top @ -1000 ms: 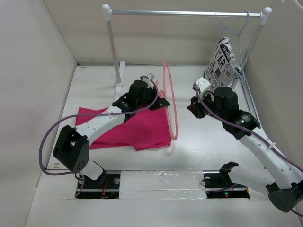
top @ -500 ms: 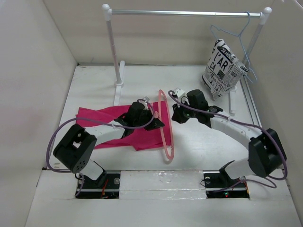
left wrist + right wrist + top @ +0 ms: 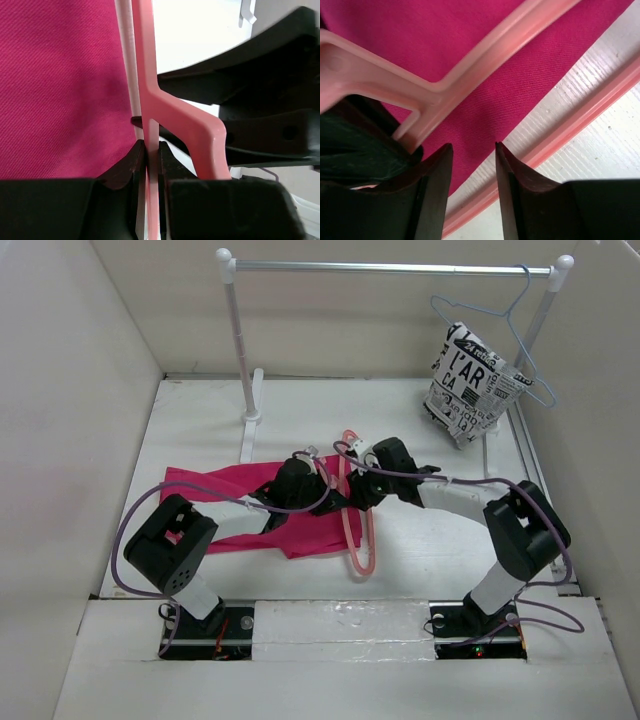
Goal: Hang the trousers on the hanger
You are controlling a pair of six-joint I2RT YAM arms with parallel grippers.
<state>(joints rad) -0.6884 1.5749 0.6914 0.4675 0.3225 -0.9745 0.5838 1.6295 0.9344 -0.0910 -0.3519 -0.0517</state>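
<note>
While your left tool (image 3: pixel 151 147) clamps the hanger (image 3: pixel 172 110), hold it level. Bring the released right tool (image 3: pixel 473 147) onto the trousers (image 3: pixel 205 483) at nine o'clock, pinching fabric only.

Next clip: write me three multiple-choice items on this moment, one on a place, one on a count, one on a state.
1. Where are the trousers? A draped over the right arm; B in a basket; C flat on the table.
2. How many hangers show? A one; B two; C three.
3. The left gripper is: A shut on the hanger; B open; C shut on the trousers.

1C, the fabric lies spread on the tabletop. 2B, the salmon-pink one and a light-blue wire hanger. 3A, its fingers pinch the pink bar.
</note>
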